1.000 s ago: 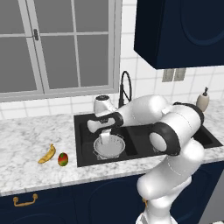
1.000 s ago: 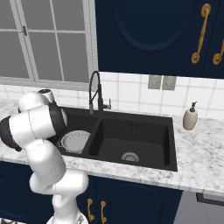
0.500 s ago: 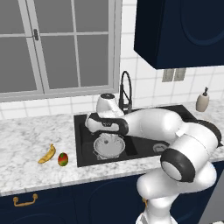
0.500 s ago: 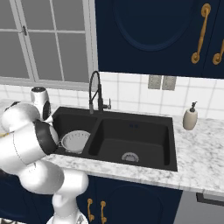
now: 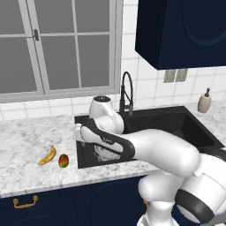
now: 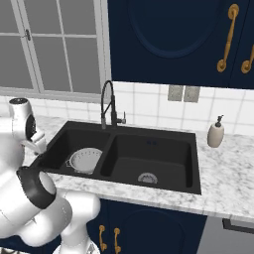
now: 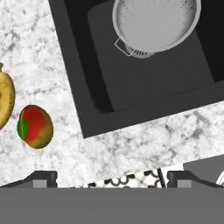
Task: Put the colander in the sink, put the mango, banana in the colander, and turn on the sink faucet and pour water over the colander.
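**Hovering open-jawed over the counter edge, colander already in the basin**

Looking from the left base view, the banana (image 5: 47, 155) and the mango (image 5: 63, 160) lie just beside each other on the marble counter (image 5: 26, 137), the mango at about 4 o'clock of the banana. Both sit left of the sink (image 5: 176, 121). The white arm reaches across the left basin, its hand end over the basin's left rim, and the faucet (image 5: 126, 93) rises at 12 o'clock of that basin.

From the right base view, the colander (image 6: 85, 159) sits upright on the floor of the left basin, with the faucet at roughly 1 o'clock of it. A soap dispenser (image 6: 215, 133) stands on the counter at the sink's right end.

In the hand view, the gripper (image 7: 112, 178) shows its two tips spread wide apart with nothing between them. The mango lies at 10 o'clock of the tips, the banana touching the picture's left edge beside it, and the colander is at 12 o'clock inside the black basin.
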You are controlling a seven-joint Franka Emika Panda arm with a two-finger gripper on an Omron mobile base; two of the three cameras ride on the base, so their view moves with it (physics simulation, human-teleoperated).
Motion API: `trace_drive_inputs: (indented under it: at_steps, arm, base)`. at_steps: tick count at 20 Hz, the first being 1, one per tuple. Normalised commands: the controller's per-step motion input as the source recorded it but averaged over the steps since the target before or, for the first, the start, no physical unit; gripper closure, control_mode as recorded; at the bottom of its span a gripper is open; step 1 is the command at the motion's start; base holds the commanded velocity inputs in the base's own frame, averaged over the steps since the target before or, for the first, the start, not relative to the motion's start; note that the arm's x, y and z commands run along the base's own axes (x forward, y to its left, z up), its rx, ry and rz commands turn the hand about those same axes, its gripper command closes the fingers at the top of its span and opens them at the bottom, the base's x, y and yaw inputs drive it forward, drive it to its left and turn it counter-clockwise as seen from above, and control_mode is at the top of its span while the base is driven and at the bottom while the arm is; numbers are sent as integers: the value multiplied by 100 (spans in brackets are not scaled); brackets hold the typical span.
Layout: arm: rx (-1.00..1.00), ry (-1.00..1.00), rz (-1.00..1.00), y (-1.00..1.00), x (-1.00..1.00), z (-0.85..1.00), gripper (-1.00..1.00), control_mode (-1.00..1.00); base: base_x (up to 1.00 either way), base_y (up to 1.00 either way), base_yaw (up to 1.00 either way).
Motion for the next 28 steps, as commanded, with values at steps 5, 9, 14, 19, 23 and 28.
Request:
trace_drive_inputs:
  at_steps: [5,9,14,19,23,28]
  arm:
    - [-5,-19,38,66,-55,12,-100,-100]
    - [-5,-26,32,28,-8,0,-100,-100]
    - [-9,-13,22,27,4,-5,-100,-100]
    - [-16,22,1,43,32,-13,-100,-100]
    - [-13,20,-4,47,41,-1,-100,-100]
    - [-10,4,-4,33,32,-21,-100,-100]
  base:
    - [0,0,0]
    - [0,0,0]
    - [0,0,0]
    - [0,0,0]
    - [0,0,0]
    - [0,0,0]
